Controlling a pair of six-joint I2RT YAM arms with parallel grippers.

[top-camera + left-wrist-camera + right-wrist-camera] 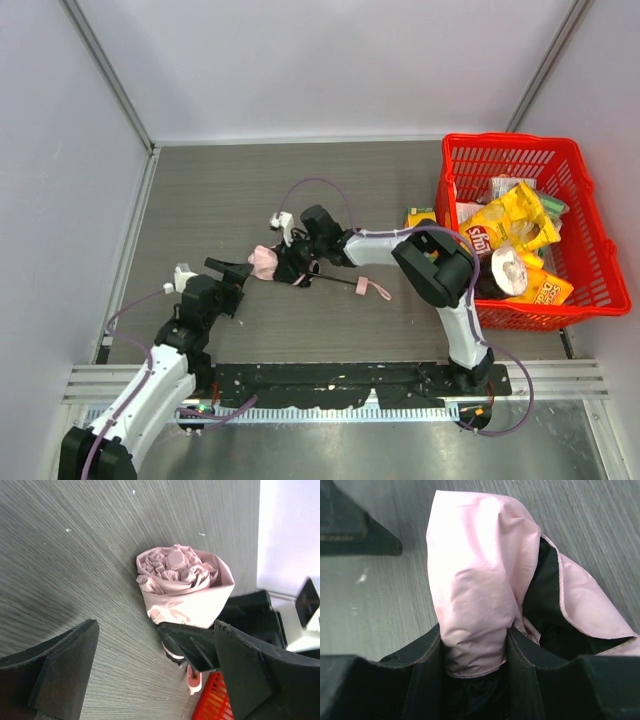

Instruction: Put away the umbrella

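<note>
r gripper (475, 647) clamps umbrella (475, 570), clear on wrist cam.

Bright, even overhead light; soft shadows

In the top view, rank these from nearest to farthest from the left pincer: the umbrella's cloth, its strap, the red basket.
1. The umbrella's cloth, just right of the left pincer.
2. Its strap, mid-table.
3. The red basket, far right.
</note>
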